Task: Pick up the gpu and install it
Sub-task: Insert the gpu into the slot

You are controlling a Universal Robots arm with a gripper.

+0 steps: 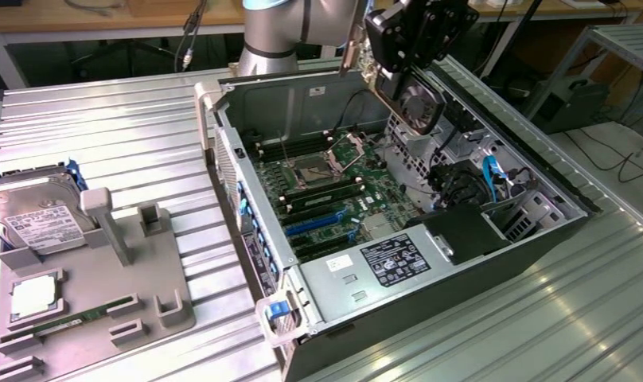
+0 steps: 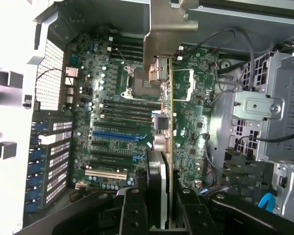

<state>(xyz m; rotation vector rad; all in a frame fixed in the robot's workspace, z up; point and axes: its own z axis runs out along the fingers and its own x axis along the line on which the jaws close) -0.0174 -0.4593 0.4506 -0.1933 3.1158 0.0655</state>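
Gripper (image 1: 404,64), jaws clamped on the gpu (image 1: 417,107), a slim dark expansion card w/ black cooler, round fan and silvery metal edge, held edge-down above the open grey metal PC case (image 1: 518,143). Pick-up done. Card hangs clear of the green motherboard (image 1: 333,191) inside the case and sits in no slot, incl. the blue one (image 1: 311,223). Install not yet done.
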